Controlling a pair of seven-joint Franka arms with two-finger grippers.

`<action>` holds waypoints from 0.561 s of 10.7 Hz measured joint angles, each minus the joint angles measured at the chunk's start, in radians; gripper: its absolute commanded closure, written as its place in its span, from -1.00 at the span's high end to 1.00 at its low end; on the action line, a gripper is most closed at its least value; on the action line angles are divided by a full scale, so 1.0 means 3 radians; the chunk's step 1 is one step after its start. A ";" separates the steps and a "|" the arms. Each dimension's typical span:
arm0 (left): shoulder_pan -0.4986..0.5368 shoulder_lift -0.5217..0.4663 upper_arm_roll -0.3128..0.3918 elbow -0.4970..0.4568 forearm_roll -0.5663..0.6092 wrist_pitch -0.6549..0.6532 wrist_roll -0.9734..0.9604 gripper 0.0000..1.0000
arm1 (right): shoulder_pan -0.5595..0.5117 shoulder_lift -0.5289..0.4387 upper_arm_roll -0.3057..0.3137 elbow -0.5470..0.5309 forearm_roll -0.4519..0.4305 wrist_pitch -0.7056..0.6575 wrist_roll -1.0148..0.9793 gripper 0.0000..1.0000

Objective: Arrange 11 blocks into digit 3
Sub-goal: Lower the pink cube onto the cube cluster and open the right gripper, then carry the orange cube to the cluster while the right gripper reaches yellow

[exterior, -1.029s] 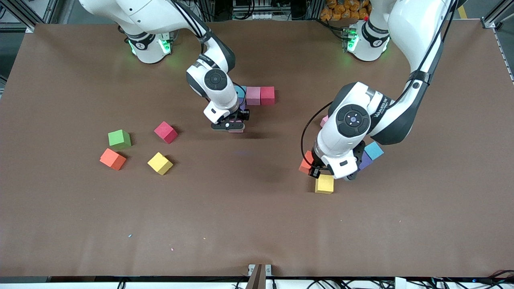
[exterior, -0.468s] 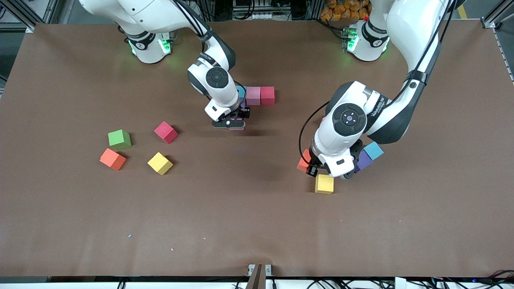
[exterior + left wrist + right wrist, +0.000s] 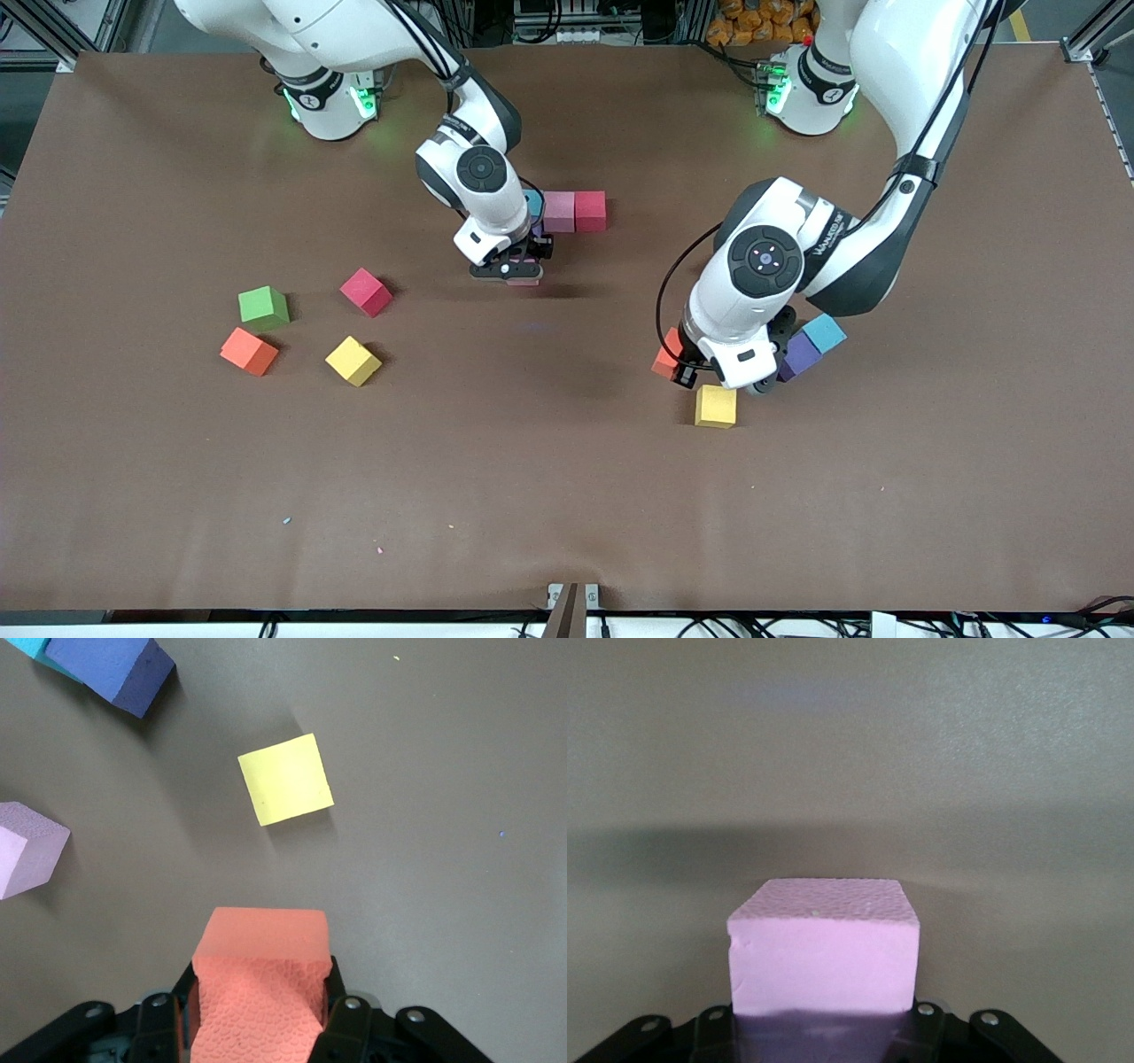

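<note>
My right gripper (image 3: 518,268) is shut on a pink block (image 3: 824,957), low over the table next to the started digit 3, a row of light blue (image 3: 532,202), pink (image 3: 559,211) and red (image 3: 591,211) blocks. The arm hides part of that row. My left gripper (image 3: 687,368) is shut on an orange block (image 3: 259,983), held over the table beside a yellow block (image 3: 716,406). A purple block (image 3: 802,353) and a light blue block (image 3: 825,332) lie close by, and a pale pink block (image 3: 27,859) shows in the left wrist view.
Toward the right arm's end lie a green cube (image 3: 263,305), an orange block (image 3: 249,351), a yellow block (image 3: 353,361) and a red block (image 3: 366,291). Brown table (image 3: 567,496) stretches bare nearer the front camera.
The right gripper has carried the pink block a little closer to the row. The left gripper has stayed beside the yellow block with the orange block in it.
</note>
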 measured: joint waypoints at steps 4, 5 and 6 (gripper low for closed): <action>-0.0012 0.0000 -0.0038 -0.0007 -0.0106 0.0000 0.0000 -1.00 | 0.0000 -0.0003 0.0000 -0.0024 -0.0011 0.0015 0.0000 -1.00; -0.0036 0.0003 -0.0044 -0.0021 -0.0131 0.0000 -0.0002 -1.00 | 0.0000 -0.0004 0.0000 -0.0027 -0.0012 0.0015 0.0000 -1.00; -0.0075 0.0011 -0.0048 -0.0045 -0.0165 0.0005 -0.0031 -1.00 | 0.0000 -0.0005 0.0000 -0.0029 -0.0013 0.0015 0.0000 -0.82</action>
